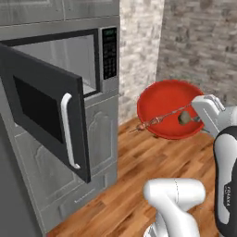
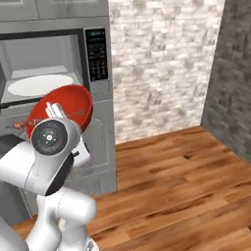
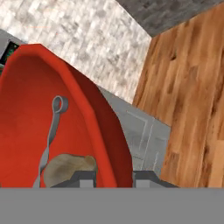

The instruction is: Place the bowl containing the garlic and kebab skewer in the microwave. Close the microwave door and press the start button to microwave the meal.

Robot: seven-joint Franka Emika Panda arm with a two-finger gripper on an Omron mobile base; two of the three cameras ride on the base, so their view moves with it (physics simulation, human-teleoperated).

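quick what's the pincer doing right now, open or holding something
Pincer: shut on the rim of the red bowl, held in the air.

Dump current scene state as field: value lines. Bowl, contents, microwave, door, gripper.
bowl: red, lifted, tilted steeply, outside the microwave
garlic: in the bowl, near the gripper
kebab skewer: in the bowl, meat end poking over the rim
microwave: cavity exposed, white plate bare
microwave door: swung open
gripper: shut on bowl rim
stage: carrying, bowl not yet inside
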